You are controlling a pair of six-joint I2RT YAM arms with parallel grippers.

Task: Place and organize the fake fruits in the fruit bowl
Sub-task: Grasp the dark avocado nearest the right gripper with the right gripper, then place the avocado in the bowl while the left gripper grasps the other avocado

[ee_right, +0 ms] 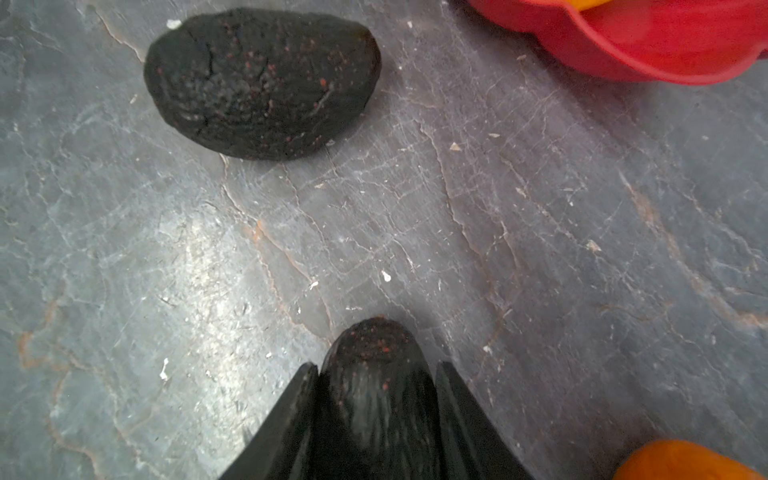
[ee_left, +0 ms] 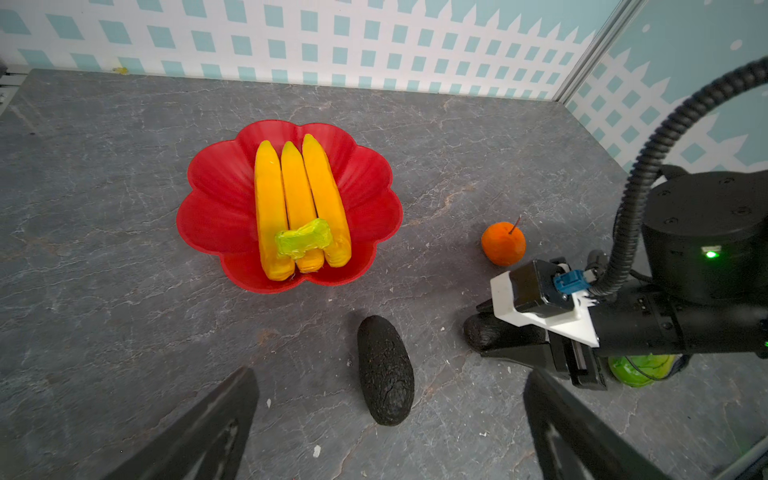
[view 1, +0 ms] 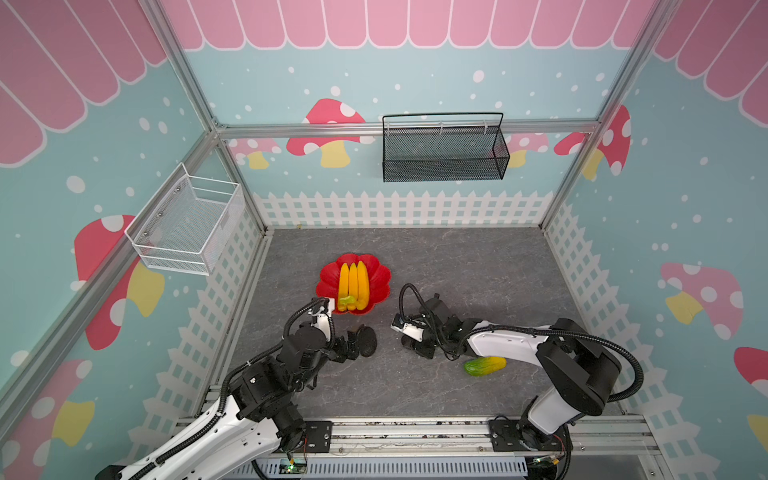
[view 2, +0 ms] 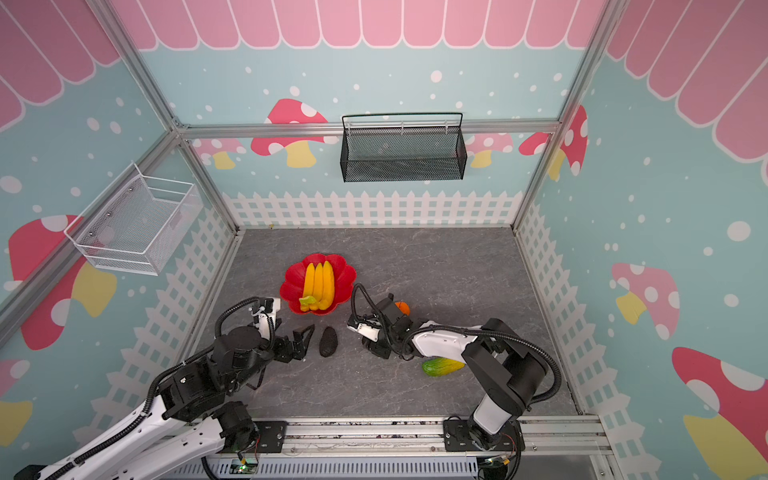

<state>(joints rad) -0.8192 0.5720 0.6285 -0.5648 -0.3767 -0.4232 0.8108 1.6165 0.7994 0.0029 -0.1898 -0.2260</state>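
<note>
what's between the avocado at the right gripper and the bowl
Nothing visible: only bare table between the avocado and the bowl. The other avocado and the orange lie off to either side. Bananas fill the bowl's middle.

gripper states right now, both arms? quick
Left gripper: open, holding nothing.
Right gripper: closed on a dark avocado, fingers against both its sides.
</note>
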